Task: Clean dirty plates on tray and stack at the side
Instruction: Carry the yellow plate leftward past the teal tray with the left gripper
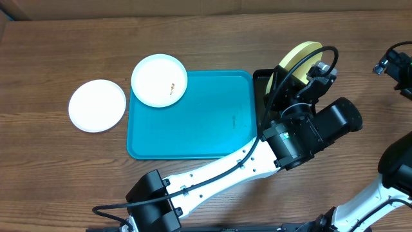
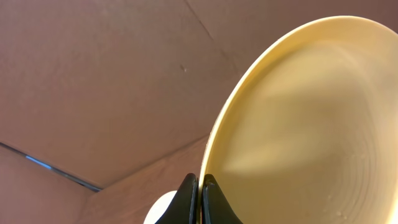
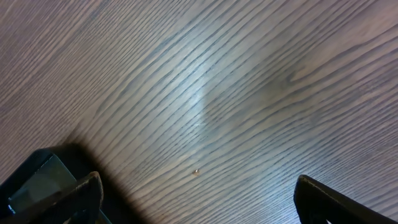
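Left tool is clamped shut, its two fingers nipping the rim of the yellow plate; the plate stands almost on edge, lifted clear of everything; that tilt looks to me like a way of presenting a face for wiping, or of letting scraps slide off. From overhead the plate hangs above the narrow black tray, just right of the blue tray; anything that drops would land in the black one and not on the desk, which is probably the reason for holding it there. The face turned to the wrist camera shows no smear that I can make out; the other face is hidden.

Over to the right tool: fingers spread wide, holding nothing, poised over bare wood well apart from the plates; free, I would guess, to wipe or to take the plate; no cloth or sponge is in sight.

Further out, the smeared white plate, with a small orange-brown mark, lies across the far left corner of the blue tray, overhanging its rim; dirty, its turn not yet come. The clean white plate lies flat on the desk left of the tray, apart from it; likely the start of the stack at the side. My read: one done, one in hand, one to go.
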You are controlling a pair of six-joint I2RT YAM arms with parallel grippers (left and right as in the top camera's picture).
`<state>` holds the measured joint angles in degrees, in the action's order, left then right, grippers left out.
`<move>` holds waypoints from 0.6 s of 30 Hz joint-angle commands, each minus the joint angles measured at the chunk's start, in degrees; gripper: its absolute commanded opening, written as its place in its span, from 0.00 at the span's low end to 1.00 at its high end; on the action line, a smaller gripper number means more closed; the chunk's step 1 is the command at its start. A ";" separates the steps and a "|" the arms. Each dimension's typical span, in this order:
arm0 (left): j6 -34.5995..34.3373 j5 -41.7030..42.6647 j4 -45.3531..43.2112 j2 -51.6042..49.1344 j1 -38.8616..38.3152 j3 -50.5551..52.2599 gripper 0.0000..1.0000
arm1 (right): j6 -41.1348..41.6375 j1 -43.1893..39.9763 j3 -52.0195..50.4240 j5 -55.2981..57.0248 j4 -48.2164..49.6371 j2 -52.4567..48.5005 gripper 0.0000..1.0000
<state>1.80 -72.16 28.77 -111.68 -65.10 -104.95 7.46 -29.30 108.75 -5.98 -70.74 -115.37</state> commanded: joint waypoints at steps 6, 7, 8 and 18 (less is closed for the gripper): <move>-11.04 12.26 7.45 -0.26 4.11 -1.60 0.04 | -0.15 -0.02 0.83 -0.07 0.17 0.57 1.00; -13.68 14.32 9.05 -0.24 5.29 -1.64 0.04 | -0.15 -0.02 0.83 -0.07 0.17 0.57 1.00; -15.76 16.68 10.38 -0.15 6.43 -1.64 0.04 | -0.15 -0.02 0.83 -0.07 0.17 0.57 1.00; -32.83 57.96 21.55 2.97 28.79 -1.79 0.04 | -0.15 -0.02 0.81 -0.07 0.17 0.57 1.00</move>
<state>-22.17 -32.36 48.90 -111.61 -43.97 -105.16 7.46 -29.30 108.75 -6.00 -70.74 -115.37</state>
